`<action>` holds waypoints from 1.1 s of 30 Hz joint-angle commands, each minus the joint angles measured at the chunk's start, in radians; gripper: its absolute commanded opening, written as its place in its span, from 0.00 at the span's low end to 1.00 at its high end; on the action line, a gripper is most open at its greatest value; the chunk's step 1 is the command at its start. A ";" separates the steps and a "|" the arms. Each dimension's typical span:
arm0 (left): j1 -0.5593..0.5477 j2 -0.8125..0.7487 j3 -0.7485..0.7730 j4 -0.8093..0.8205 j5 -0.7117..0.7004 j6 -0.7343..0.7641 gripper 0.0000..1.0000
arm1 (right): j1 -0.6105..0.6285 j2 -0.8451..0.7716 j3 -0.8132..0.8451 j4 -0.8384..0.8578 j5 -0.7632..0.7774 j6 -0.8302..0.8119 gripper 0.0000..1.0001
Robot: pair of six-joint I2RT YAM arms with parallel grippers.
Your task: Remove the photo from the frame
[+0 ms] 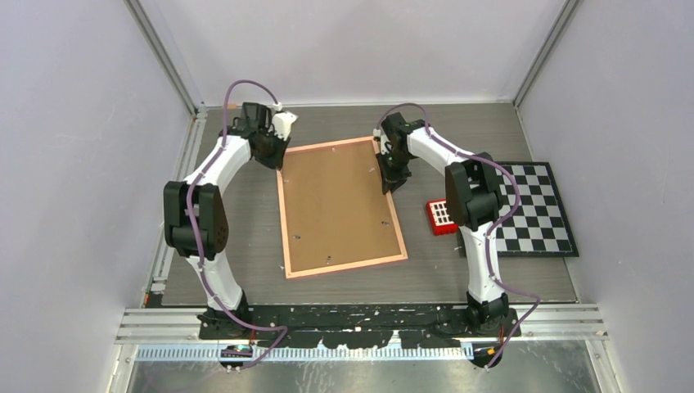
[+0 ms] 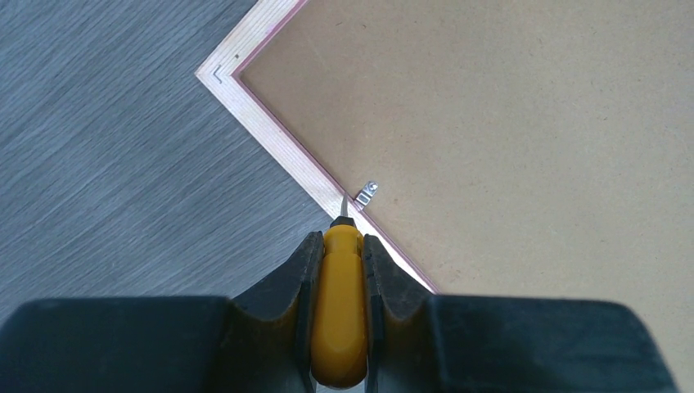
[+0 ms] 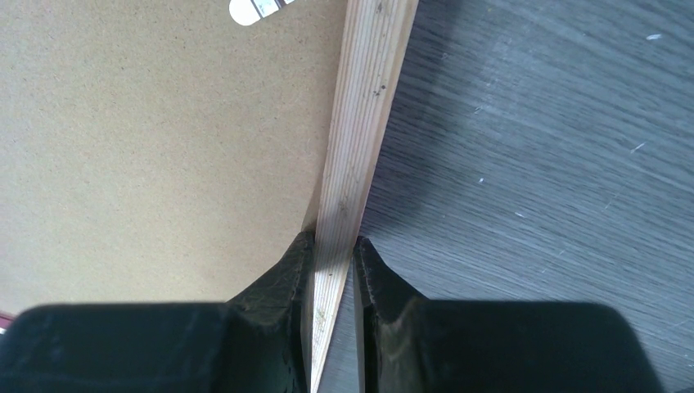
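The frame [image 1: 340,205] lies face down on the table, its brown fibreboard back up inside a thin pink border. The photo is hidden under that back. My left gripper [image 1: 277,161] is at the frame's far left edge, shut on a yellow-handled screwdriver [image 2: 338,311]. The screwdriver's tip is just short of a small metal clip [image 2: 366,195] by the wooden border [image 2: 270,135]. My right gripper [image 1: 391,182] is at the frame's right edge. In the right wrist view it [image 3: 331,241] is shut on the pale wooden border [image 3: 360,123], one finger over the back panel [image 3: 164,139] and one over the table.
A black-and-white checkerboard [image 1: 536,209] lies at the right of the table, with a small red block [image 1: 440,217] beside it near my right arm. Another metal clip [image 3: 258,8] shows on the back panel. Pale walls enclose the table on three sides.
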 commanded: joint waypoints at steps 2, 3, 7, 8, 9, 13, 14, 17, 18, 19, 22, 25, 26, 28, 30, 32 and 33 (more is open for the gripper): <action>-0.011 0.013 0.033 0.042 0.011 0.017 0.00 | 0.017 0.002 -0.035 0.028 0.005 0.007 0.00; -0.011 0.016 0.031 0.045 0.001 0.018 0.00 | 0.017 0.002 -0.035 0.028 0.006 0.009 0.00; -0.013 0.030 0.024 0.045 -0.018 0.030 0.00 | 0.017 0.004 -0.034 0.025 0.010 0.014 0.01; -0.013 0.031 0.018 0.047 -0.022 0.036 0.00 | 0.017 0.006 -0.032 0.023 0.011 0.017 0.00; -0.013 0.031 0.012 0.049 -0.027 0.042 0.00 | 0.016 0.007 -0.033 0.023 0.012 0.018 0.01; -0.016 0.024 0.002 0.021 -0.043 0.058 0.00 | 0.017 0.006 -0.032 0.023 0.019 0.022 0.01; -0.016 0.019 -0.002 0.010 -0.043 0.060 0.00 | 0.017 0.006 -0.034 0.024 0.020 0.025 0.01; -0.017 -0.002 -0.028 -0.014 -0.017 0.068 0.00 | 0.017 0.006 -0.038 0.030 0.022 0.032 0.01; -0.019 -0.010 -0.039 -0.019 -0.011 0.069 0.00 | 0.017 0.006 -0.039 0.032 0.022 0.033 0.00; -0.024 -0.016 -0.049 -0.025 -0.006 0.068 0.00 | 0.016 0.007 -0.040 0.032 0.021 0.036 0.00; -0.036 -0.028 -0.065 -0.053 -0.005 0.059 0.00 | 0.017 0.010 -0.039 0.032 0.020 0.041 0.01; -0.043 -0.037 -0.079 -0.065 0.003 0.018 0.00 | 0.016 0.011 -0.040 0.035 0.018 0.043 0.01; -0.047 -0.040 -0.083 -0.067 0.009 -0.004 0.00 | 0.016 0.013 -0.038 0.035 0.018 0.043 0.01; -0.058 -0.044 -0.099 -0.066 0.008 -0.029 0.00 | 0.017 0.015 -0.037 0.037 0.019 0.045 0.01; -0.065 -0.048 -0.120 -0.053 0.015 -0.052 0.00 | 0.017 0.016 -0.036 0.037 0.018 0.045 0.01; -0.068 -0.044 -0.127 -0.050 0.025 -0.079 0.00 | 0.017 0.017 -0.035 0.037 0.016 0.047 0.01; -0.068 -0.041 -0.128 -0.053 0.029 -0.095 0.00 | 0.017 0.017 -0.036 0.036 0.017 0.046 0.01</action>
